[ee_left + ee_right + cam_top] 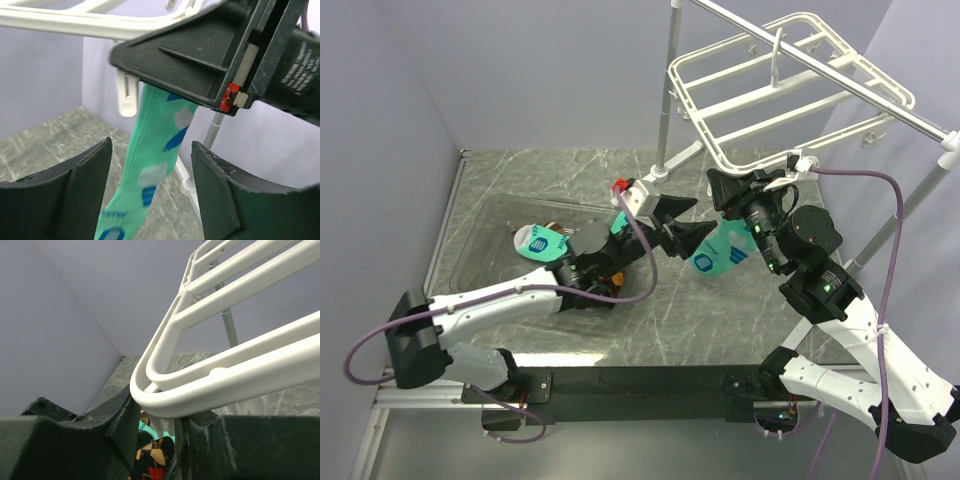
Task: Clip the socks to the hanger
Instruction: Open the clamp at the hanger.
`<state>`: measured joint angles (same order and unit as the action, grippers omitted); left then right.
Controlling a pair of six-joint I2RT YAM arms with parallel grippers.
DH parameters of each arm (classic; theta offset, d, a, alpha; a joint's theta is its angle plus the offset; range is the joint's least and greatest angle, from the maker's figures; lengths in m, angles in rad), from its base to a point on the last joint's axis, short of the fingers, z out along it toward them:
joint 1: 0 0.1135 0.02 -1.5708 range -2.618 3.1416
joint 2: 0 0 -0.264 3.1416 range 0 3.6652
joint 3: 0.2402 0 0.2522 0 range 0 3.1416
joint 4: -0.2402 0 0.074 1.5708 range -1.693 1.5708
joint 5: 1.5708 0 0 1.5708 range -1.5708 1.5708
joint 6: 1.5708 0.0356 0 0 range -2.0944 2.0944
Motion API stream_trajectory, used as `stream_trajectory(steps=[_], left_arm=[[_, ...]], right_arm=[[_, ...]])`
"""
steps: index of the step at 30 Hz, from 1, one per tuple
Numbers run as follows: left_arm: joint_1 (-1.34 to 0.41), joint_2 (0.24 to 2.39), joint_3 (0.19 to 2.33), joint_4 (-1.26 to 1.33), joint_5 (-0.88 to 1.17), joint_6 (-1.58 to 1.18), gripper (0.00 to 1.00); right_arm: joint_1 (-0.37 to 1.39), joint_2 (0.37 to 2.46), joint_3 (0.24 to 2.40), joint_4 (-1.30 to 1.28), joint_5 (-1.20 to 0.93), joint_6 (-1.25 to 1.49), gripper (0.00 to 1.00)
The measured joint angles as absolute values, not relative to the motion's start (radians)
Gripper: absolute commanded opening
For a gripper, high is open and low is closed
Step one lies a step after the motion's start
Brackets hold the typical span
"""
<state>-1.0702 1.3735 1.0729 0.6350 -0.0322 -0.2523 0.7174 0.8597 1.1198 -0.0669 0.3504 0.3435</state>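
The green sock (150, 170) could have dropped onto the table (700, 330). The left gripper (151, 150) had its fingers wide apart and held nothing, so it was not helping to keep the sock up. The top of the sock was up by the clip (164, 424). That top was hidden behind the right gripper (732, 190), so I could not tell how far in it was. If the clip snapped shut on only a little bit of sock, the sock would likely slip out.

The right gripper looked squeezed on that clip, under the rim of the hanger (210, 385). If it pulled or twisted hard, the hanger could swing on its pole (840, 72) and shake the sock loose.

The green sock hung down from the near left corner of the hanger, right under the right gripper. It dangled in front of the left gripper, in line with the gap between the fingers, but I could not tell if it touched them.

A second green sock (542, 243) lay in the clear tray (485, 215) on the left side of the table. An argyle sock (152, 460) showed down below, well apart from the right gripper.
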Motion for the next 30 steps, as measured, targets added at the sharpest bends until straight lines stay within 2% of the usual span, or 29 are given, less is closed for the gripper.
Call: stream_trajectory(steps=[6, 15, 18, 21, 22, 25, 28, 29, 30], left_arm=[[-1.043, 1.285, 1.030, 0.606, -0.051, -0.291, 0.68], [-1.017, 1.401, 1.151, 0.548, -0.015, -0.336, 0.63], [-1.013, 1.441, 1.196, 0.545, -0.002, -0.345, 0.57], [-1.005, 1.470, 1.234, 0.540, 0.006, -0.360, 0.39], [-1.002, 1.479, 1.246, 0.538, 0.009, -0.362, 0.30], [-0.991, 1.496, 1.264, 0.537, 0.022, -0.374, 0.16], [-0.987, 1.503, 1.265, 0.538, 0.031, -0.383, 0.11], [-0.985, 1.504, 1.265, 0.538, 0.033, -0.385, 0.10], [-0.984, 1.505, 1.266, 0.538, 0.037, -0.387, 0.09]], right_arm=[[0.717, 0.860, 1.117, -0.049, 0.351, 0.349, 0.00], [0.717, 0.868, 1.105, -0.031, 0.350, 0.366, 0.00], [0.717, 0.869, 1.105, -0.028, 0.350, 0.371, 0.00], [0.717, 0.868, 1.105, -0.022, 0.350, 0.377, 0.00], [0.717, 0.868, 1.105, -0.021, 0.350, 0.378, 0.00], [0.717, 0.867, 1.105, -0.018, 0.355, 0.377, 0.00], [0.715, 0.868, 1.105, -0.026, 0.358, 0.377, 0.09], [0.714, 0.868, 1.105, -0.031, 0.358, 0.377, 0.19], [0.712, 0.868, 1.106, -0.035, 0.358, 0.377, 0.23]])
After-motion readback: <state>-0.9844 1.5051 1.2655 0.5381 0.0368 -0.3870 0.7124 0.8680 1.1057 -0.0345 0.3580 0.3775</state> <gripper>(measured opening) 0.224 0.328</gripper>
